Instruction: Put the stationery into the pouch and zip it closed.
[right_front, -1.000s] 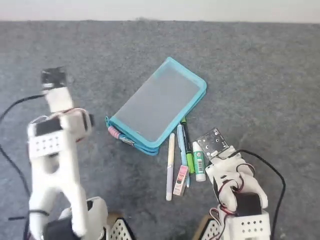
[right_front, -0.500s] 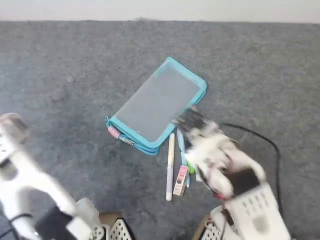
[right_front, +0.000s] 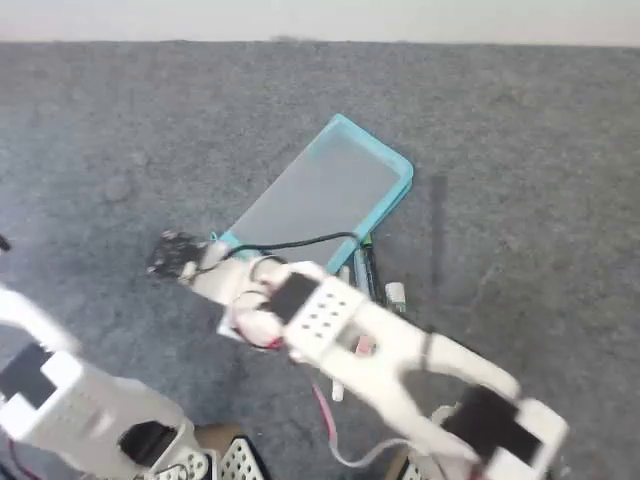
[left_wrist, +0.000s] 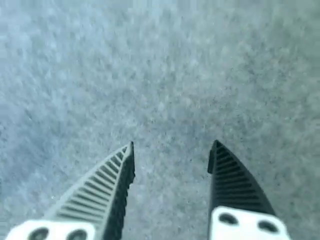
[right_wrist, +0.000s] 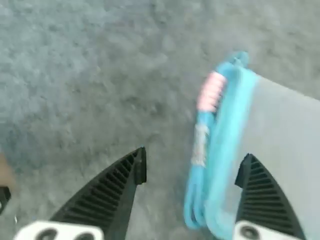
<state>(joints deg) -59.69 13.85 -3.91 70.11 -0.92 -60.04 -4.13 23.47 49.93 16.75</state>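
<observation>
High view shows us the pouch (right_front: 325, 195) lying flat and slantwise near the middle of the grey worktop (right_front: 520, 150), its teal border framing a pale, see-through face. Just beside its lower long edge lie the pens (right_front: 366, 262) and a small glue stick (right_front: 397, 294), all outside the pouch and partly hidden by the right arm (right_front: 330, 320) that stretches across them.

Right wrist view brings us close to the pouch (right_wrist: 270, 145) at its corner, where a pink zip pull (right_wrist: 211, 90) sits on the teal edge. The right hand (right_wrist: 195, 155) is spread wide and grasps nothing; one finger is over bare worktop and the other over the pouch's face, so the zip edge runs between them. From above, the right hand (right_front: 168, 256) is a dark blur, seemingly just past the pouch's near-left corner.

Left wrist view has the left hand (left_wrist: 173, 145) released too, its ribbed fingers (left_wrist: 112, 180) apart over plain grey worktop. We see the left arm (right_front: 60, 400) low at the left edge, well apart from the pouch.
</observation>
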